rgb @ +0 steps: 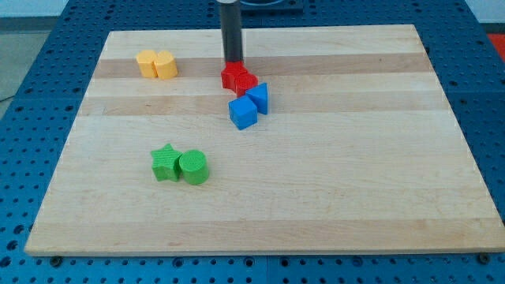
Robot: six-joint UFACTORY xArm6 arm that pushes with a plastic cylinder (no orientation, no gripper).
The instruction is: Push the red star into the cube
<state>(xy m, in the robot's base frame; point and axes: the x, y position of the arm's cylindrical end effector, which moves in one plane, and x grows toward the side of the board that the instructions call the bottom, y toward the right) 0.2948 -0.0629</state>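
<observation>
The red star [231,76] lies on the wooden board [316,181] at the view's upper middle, with another red block [245,83] touching its right side. A blue cube [243,112] sits just below them, and a second blue block [259,98] is at its upper right, touching the red block. My tip [233,61] is at the top edge of the red star, touching it or nearly so. The dark rod rises straight up out of the view.
Two yellow blocks [156,64] sit together at the view's upper left. A green star [165,162] and a green cylinder [193,167] touch each other at the lower left. A blue perforated table surrounds the board.
</observation>
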